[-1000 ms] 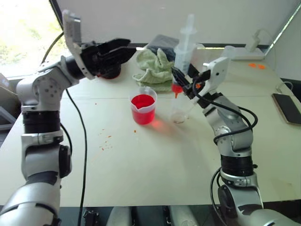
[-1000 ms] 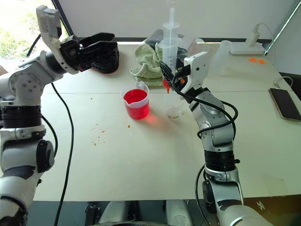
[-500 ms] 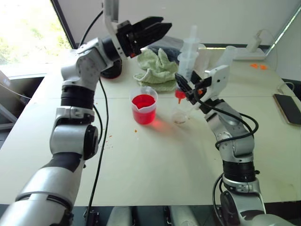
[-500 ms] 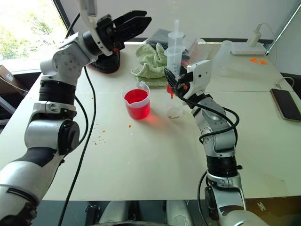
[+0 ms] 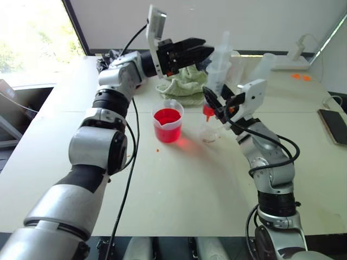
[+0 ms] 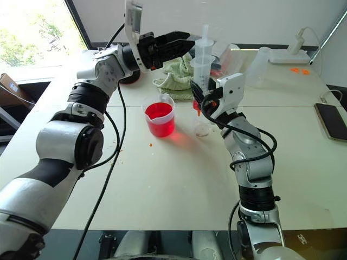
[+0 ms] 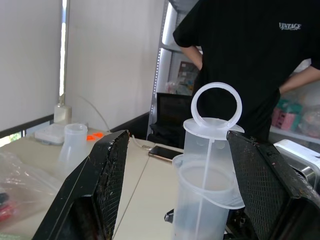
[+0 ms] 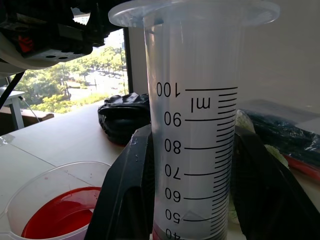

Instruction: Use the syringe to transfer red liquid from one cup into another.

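Left pincer (image 6: 181,42) approaching the plunger, spread wide

Right pincer (image 5: 216,103) is clamping the syringe (image 6: 199,65) upright at frame centre above the small cup (image 6: 201,128); the left should be centring on the plunger ring (image 7: 216,104) before pressing straight down.

**Lighting and picture quality**

Daylight enters from a window (image 5: 32,43) at 10 o'clock in the head views, blown out to near white. The table (image 5: 179,184) is evenly bright with soft, faint shadows; a red glow lies on it at 4 o'clock of the beaker (image 5: 167,123). Head views are sharp, with straight lines bowing slightly at the edges. In the left wrist view the near fingers (image 7: 100,195) are dark and the background person (image 7: 260,55) is soft. The right wrist view shows the syringe (image 8: 197,150) sharp against a hazy backdrop.
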